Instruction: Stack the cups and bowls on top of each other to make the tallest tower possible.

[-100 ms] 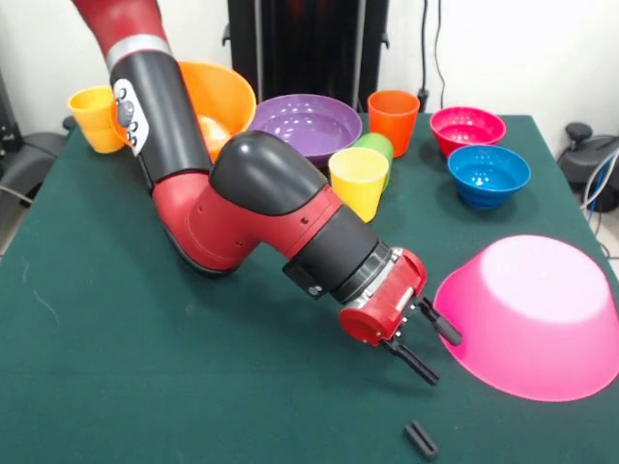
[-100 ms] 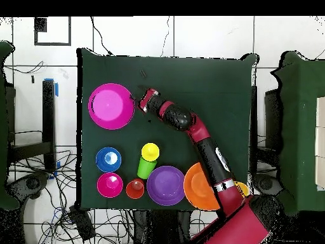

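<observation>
Orange bowl (image 1: 221, 97) looks empty.

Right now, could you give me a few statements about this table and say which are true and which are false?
1. The big pink bowl lies upside down. True.
2. The fingers grip a yellow cup. False: they are open and empty, beside the pink bowl.
3. The blue bowl sits inside the crimson bowl. False: they stand side by side.
4. The purple bowl stands between the orange bowl and the orange cup. True.
5. A small black piece lies on the table. True.
</observation>
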